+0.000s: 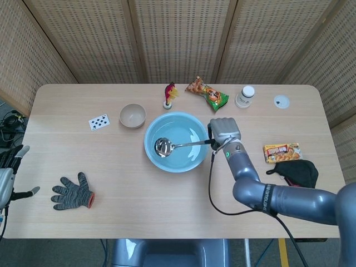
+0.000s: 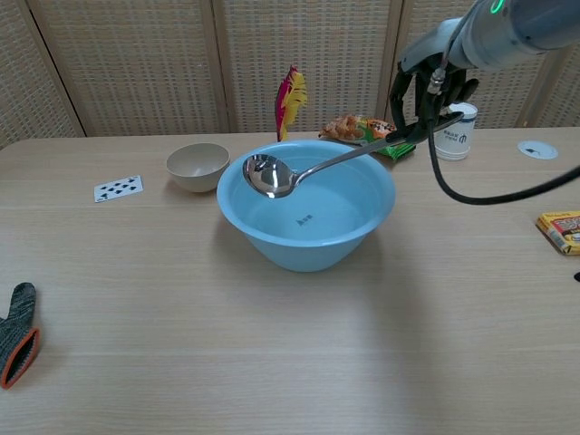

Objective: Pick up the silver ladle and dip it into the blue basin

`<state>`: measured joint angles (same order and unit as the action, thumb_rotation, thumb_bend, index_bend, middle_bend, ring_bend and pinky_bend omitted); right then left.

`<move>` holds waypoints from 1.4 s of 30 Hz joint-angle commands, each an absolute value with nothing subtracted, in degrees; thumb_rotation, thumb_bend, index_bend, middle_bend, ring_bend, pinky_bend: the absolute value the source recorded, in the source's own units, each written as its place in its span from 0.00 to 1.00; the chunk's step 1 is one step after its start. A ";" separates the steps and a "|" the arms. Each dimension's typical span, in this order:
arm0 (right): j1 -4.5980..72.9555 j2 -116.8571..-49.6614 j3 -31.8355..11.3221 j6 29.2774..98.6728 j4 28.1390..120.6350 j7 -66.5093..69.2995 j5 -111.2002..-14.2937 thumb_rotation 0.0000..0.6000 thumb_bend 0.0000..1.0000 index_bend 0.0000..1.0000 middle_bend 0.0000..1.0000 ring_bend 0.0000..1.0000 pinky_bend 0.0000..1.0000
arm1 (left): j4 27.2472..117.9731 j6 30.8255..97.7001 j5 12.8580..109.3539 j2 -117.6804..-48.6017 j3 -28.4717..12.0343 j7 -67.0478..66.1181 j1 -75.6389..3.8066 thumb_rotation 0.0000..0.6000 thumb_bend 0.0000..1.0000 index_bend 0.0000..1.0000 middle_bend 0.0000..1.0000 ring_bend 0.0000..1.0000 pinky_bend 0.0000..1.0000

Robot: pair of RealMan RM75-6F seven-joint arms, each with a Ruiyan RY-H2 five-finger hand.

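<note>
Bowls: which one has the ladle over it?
The large blue basin; the silver ladle in the right hand hangs over it. The small beige bowl sits apart.

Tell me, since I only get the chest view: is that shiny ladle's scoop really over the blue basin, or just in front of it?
Observer: In the head view, the scoop of the silver ladle lies inside the rim of the blue basin, left of its centre.
Operator: And the other hand? I can't see one at all.
Observer: The left hand is at the table's left edge, fingers apart, holding nothing.
Operator: What's that dark scrap at my bottom left?
Observer: It's a whole grey glove with an orange cuff, lying flat near that left hand.
</note>
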<state>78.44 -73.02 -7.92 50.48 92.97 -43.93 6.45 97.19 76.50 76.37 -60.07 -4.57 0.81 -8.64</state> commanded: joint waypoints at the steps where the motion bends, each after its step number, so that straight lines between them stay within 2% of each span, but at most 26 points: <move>1: 81.92 -80.32 -6.58 53.11 83.41 -49.82 9.78 1.00 0.85 0.84 1.00 1.00 1.00 | 97.03 76.33 75.90 -60.05 -4.76 0.91 -8.71 1.00 0.00 0.00 0.00 0.00 0.00; 10: 79.80 -87.28 -4.90 54.70 73.81 -53.48 4.26 1.00 0.85 0.85 1.00 1.00 1.00 | 96.39 75.18 74.63 -60.13 -5.04 1.15 -9.13 1.00 0.00 0.00 0.00 0.00 0.00; 27: 75.25 -99.79 2.01 63.72 60.46 -62.20 -21.23 1.00 0.85 0.88 1.00 1.00 1.00 | 95.87 75.80 75.88 -60.10 -4.99 2.41 -9.13 1.00 0.00 0.00 0.00 0.00 0.00; 34: 73.41 -101.57 1.24 63.42 58.43 -68.25 -22.25 1.00 0.85 0.88 1.00 1.00 1.00 | 95.67 75.41 75.95 -60.08 -4.88 2.77 -9.26 1.00 0.00 0.00 0.00 0.00 0.00; 42: 71.74 -100.90 0.16 64.30 62.25 -74.92 -21.90 1.00 0.85 0.88 1.00 1.00 1.00 | 95.69 75.93 76.22 -60.28 -4.76 1.99 -9.15 1.00 0.00 0.00 0.00 0.00 0.00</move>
<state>72.25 -101.19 0.60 63.93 61.21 -73.82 -22.05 95.70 75.88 76.23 -60.24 -4.77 2.03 -9.17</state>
